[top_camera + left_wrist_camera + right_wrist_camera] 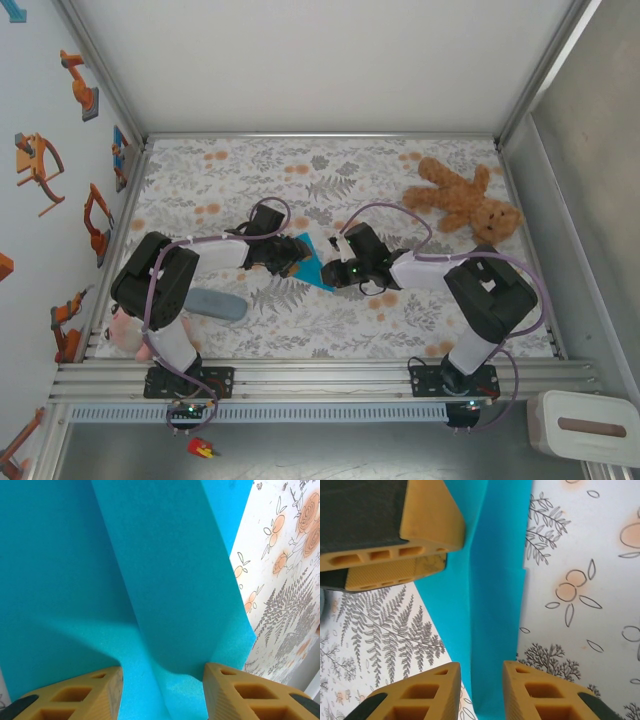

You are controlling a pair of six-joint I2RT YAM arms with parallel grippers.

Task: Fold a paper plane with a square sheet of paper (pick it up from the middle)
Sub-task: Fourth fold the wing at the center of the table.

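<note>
With right gripper [481, 669] narrowly parted over the square sheet of paper [495, 580], left gripper [162, 671] astride, grip unclear: looks mid-crease; next, pressing evenly.

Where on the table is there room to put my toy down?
Bare cloth by the back wall, left of the teddy, and near, between the arm bases. Crowded mid-table: left gripper and right gripper at the paper.

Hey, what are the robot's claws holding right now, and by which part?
The folded blue paper passes through the left claw and the right claw, but a firm pinch is not visible.
</note>
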